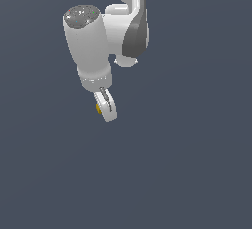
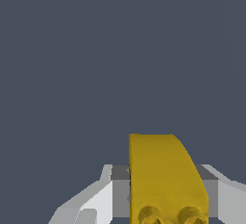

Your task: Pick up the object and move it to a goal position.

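Two white fingers [image 2: 96, 204] are pressing against the sides of the yellow object [image 2: 161, 175], gripping it between them. The gripper [image 1: 106, 109] is hanging below the white arm [image 1: 91, 41], carrying the object [image 1: 99, 108] over a plain grey-blue ground [image 1: 187, 164].

text: none readable | labels: none | brands: none | numbers: none | signs: none
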